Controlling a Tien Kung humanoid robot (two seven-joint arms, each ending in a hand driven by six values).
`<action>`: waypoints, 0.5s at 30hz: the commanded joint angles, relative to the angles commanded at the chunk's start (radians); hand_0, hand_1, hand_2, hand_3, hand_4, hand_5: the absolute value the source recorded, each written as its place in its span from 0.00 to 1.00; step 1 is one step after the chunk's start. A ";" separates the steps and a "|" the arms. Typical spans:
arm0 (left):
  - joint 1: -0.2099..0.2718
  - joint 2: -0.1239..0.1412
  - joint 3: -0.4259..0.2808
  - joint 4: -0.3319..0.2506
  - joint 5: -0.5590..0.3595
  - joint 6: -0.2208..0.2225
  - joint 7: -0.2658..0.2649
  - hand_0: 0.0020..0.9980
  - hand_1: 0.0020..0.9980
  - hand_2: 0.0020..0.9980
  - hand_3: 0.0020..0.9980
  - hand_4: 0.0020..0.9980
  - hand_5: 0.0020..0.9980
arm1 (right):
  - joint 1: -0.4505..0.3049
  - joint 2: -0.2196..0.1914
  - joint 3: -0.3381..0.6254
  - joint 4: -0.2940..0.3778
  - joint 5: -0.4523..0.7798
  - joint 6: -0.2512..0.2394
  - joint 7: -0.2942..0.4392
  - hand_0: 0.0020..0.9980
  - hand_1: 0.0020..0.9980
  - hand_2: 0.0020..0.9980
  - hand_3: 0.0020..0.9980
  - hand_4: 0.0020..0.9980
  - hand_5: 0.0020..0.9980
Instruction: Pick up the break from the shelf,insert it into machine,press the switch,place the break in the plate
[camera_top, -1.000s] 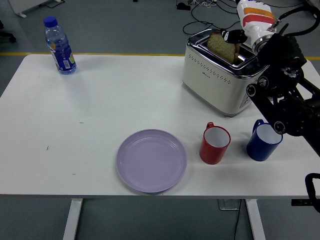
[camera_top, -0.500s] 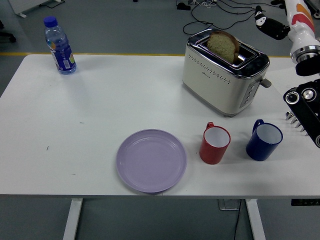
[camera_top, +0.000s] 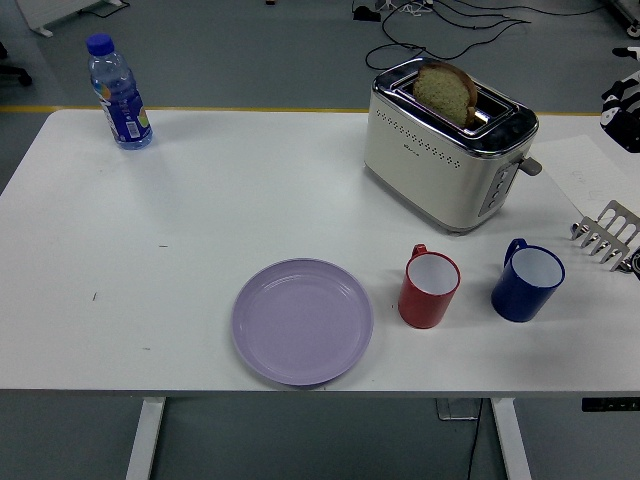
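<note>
A slice of bread (camera_top: 444, 92) is standing upright in a slot of the cream and chrome toaster (camera_top: 447, 159) at the upper right of the frame, its rounded top half poking out above the slot and its long axis running along the slot, from upper left towards lower right. The toaster's lever (camera_top: 531, 165) is sticking out on its right end. Only a black and white fragment of the right hand (camera_top: 622, 100) is showing at the right edge, well apart from the bread; whether its fingers are open or curled cannot be told. A metal rack (camera_top: 606, 233) is lying at the right edge of the table (camera_top: 200, 220). The lilac plate (camera_top: 303, 320), the red mug (camera_top: 430, 289) and the blue mug (camera_top: 527, 281) are sitting empty along the lower part. A capped water bottle (camera_top: 118, 92) is standing at the upper left.
</note>
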 joint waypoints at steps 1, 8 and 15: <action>0.000 0.000 0.000 0.000 0.001 0.000 0.000 0.67 0.67 0.67 0.69 0.43 0.96 | -0.014 -0.002 -0.002 0.000 0.000 0.005 -0.002 0.21 0.26 0.38 0.77 0.43 0.00; 0.000 0.000 -0.003 0.000 0.011 0.000 0.005 0.67 0.67 0.68 0.69 0.43 0.96 | -0.044 0.003 -0.036 -0.016 -0.018 0.037 -0.019 0.15 0.22 0.34 0.76 0.47 0.00; 0.000 0.000 -0.003 0.000 0.015 -0.001 0.006 0.67 0.66 0.68 0.69 0.43 0.96 | -0.040 0.017 -0.077 -0.038 -0.036 0.072 -0.027 0.14 0.21 0.33 0.63 0.51 0.00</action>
